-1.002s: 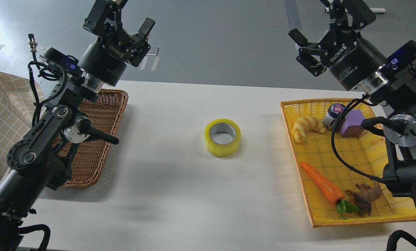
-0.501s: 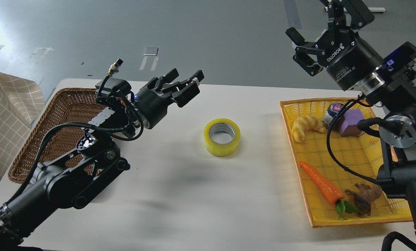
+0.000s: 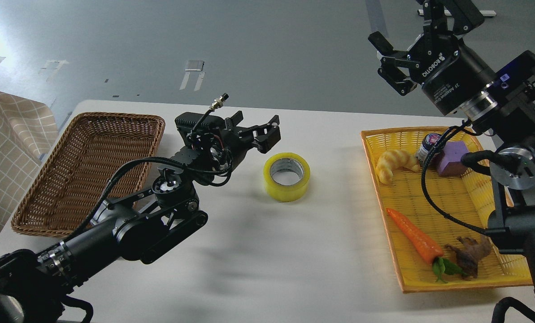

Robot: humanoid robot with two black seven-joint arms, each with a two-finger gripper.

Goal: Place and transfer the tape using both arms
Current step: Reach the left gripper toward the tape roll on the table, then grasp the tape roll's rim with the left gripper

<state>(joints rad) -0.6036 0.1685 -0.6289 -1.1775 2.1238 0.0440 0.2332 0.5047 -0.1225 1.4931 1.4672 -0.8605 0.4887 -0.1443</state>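
Left hand [image 3: 254, 131] spread, empty, low, just left of tape [image 3: 286, 176]. Right hand [image 3: 399, 58] spread too, raised well apart over yellow tray [image 3: 428, 287]. Tape flat on bench [image 3: 249, 269], mid-centre. Risk: finger clipping the rim, skidding the roll instead of straddling it.

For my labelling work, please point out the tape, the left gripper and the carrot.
tape [image 3: 286, 176]: head view, its yellow outer wall.
left gripper [image 3: 254, 132]: head view, midway between fingertips.
carrot [image 3: 413, 235]: head view, orange body.
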